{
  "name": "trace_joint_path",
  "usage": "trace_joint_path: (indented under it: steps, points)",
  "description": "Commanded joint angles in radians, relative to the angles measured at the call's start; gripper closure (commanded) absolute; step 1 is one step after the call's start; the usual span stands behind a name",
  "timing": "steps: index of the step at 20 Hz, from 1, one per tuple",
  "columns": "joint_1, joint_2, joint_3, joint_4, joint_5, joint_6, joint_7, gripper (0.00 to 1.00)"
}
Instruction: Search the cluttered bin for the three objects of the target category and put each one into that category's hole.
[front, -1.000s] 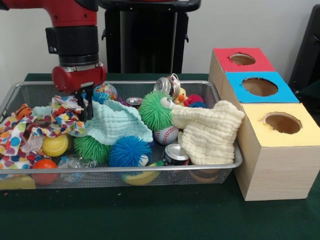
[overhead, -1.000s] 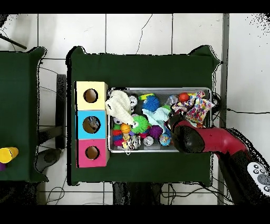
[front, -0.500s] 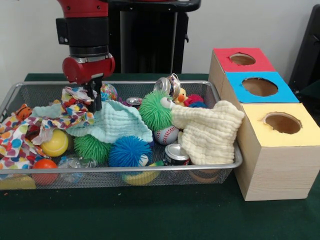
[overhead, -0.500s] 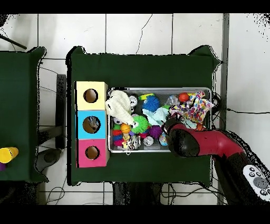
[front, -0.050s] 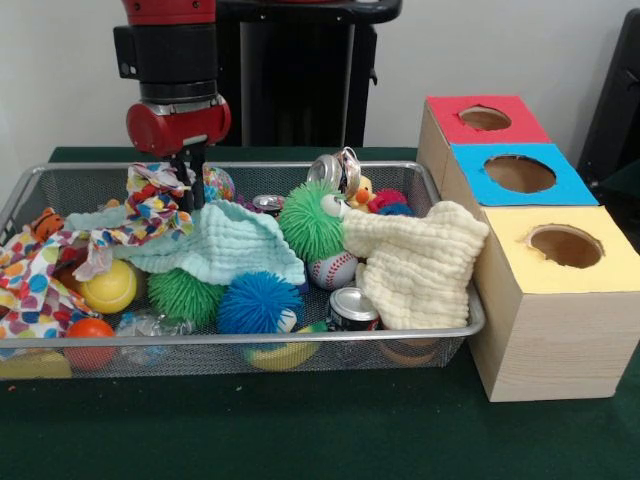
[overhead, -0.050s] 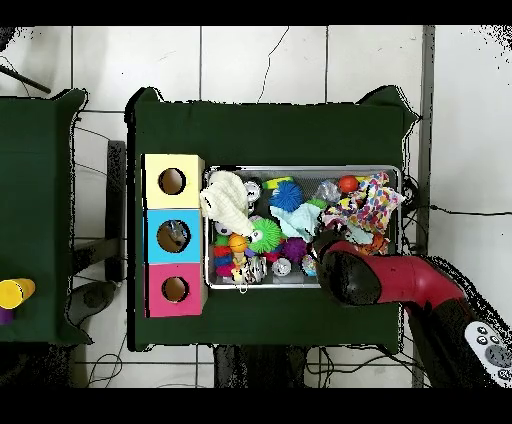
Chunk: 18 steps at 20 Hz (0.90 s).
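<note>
Taking the wire mesh bin (front, -0.050s: 440, 190) as our landmark and reading from its left end in the front view, we see the gripper (front, -0.050s: 190, 185) with its dark jaws pinched together on a fold of the multicoloured patterned cloth (front, -0.050s: 40, 275), whose bunched corner is raised above the bin's left half while the rest trails limp over the left rim. We judge this to be a lift of a cloth, either to uncover what lies under it or to carry it as a target, and it will go best if we rise straight and slowly until the thin, floppy fabric hangs free, since its tail drapes across the yellow ball (front, -0.050s: 108, 290) and could snag or drag light toys over the low mesh wall. Under the pinch lies the mint waffle-textured cloth (front, -0.050s: 225, 245), soft and crumpled, and below it the green spiky ball (front, -0.050s: 180, 297) and blue spiky ball (front, -0.050s: 257, 303), rubbery and bristled. Toward the bin's right end a cream quilted cloth (front, -0.050s: 415, 260) slumps over the rim, beside a smooth metal can (front, -0.050s: 352, 308). Right of the bin stand the wooden boxes, with the yellow-topped hole (front, -0.050s: 565, 245) nearest the camera.
</note>
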Motion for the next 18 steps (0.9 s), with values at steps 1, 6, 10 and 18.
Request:
trace_joint_path:
  steps: [1, 6, 10, 18]
  points:
    - [-0.027, 0.003, -0.007, 0.047, 0.030, -0.042, 0.194, 1.00]
    - [-0.051, 0.013, 0.009, 0.056, 0.030, -0.059, 0.191, 1.00]
    - [-0.049, 0.011, 0.004, 0.057, 0.029, -0.053, 0.191, 1.00]
    - [-0.044, 0.010, -0.004, 0.050, 0.021, -0.026, 0.176, 0.00]
